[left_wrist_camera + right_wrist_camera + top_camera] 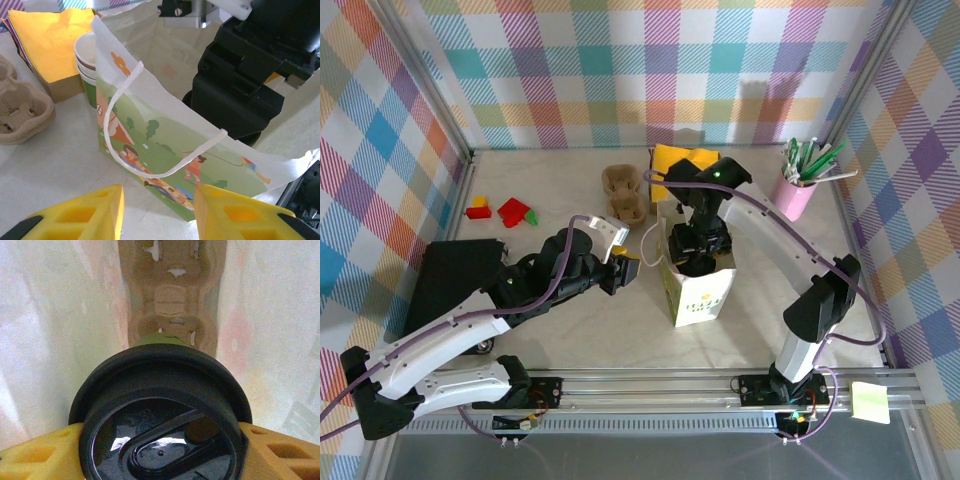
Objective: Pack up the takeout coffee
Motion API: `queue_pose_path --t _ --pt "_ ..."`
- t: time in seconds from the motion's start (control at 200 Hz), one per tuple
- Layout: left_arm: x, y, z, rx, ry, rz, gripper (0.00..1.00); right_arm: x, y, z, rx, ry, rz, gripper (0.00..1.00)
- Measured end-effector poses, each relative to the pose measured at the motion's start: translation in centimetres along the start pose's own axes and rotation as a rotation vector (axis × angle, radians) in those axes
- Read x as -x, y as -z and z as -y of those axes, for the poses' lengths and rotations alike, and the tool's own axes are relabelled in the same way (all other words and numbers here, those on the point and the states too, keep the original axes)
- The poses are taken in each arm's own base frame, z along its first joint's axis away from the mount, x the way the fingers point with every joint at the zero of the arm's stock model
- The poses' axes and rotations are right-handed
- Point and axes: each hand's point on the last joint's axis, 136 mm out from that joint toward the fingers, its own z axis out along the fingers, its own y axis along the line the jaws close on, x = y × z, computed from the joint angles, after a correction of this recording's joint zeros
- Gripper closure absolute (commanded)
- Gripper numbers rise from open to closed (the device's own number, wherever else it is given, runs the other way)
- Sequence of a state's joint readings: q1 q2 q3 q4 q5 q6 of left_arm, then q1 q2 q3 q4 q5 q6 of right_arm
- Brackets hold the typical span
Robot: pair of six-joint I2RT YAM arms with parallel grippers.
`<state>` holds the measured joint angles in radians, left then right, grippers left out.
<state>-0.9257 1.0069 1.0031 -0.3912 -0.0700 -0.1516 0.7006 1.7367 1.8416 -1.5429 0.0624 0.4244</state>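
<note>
The takeout coffee [160,405] shows from above as a black lid with a strip of green cup under it. My right gripper [160,442] is shut on it, a yellow finger pressed to each side of the lid. Cup and gripper [698,262] are down inside the open paper bag [700,292], above a brown pulp tray [172,300] lying at the bag's bottom. My left gripper [159,215] is open just left of the bag [165,130], facing its printed side and white handle [150,172], with nothing between its fingers.
Another pulp tray [625,192] and a yellow napkin stack [685,160] sit behind the bag. Stacked paper cups [86,57] stand by the bag's far corner. A pink pen holder [797,195] stands at the right, toy blocks [510,212] at the left.
</note>
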Motion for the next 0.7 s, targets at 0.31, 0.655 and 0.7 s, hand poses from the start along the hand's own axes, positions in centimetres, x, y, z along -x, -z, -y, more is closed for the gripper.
queue_pose_path --t 0.31,0.655,0.7 --pt "0.0 0.0 0.0 0.0 0.0 0.0 0.59 -0.1 -1.1 0.2 -0.01 0.022 -0.012 0.38" --pt "-0.2 -0.1 0.0 0.001 -0.001 -0.004 0.59 -0.1 -2.4 0.3 -0.015 0.02 -0.011 0.38" --pt "-0.2 -0.1 -0.1 0.001 0.0 -0.006 0.59 -0.1 -2.4 0.4 -0.017 0.019 -0.006 0.39"
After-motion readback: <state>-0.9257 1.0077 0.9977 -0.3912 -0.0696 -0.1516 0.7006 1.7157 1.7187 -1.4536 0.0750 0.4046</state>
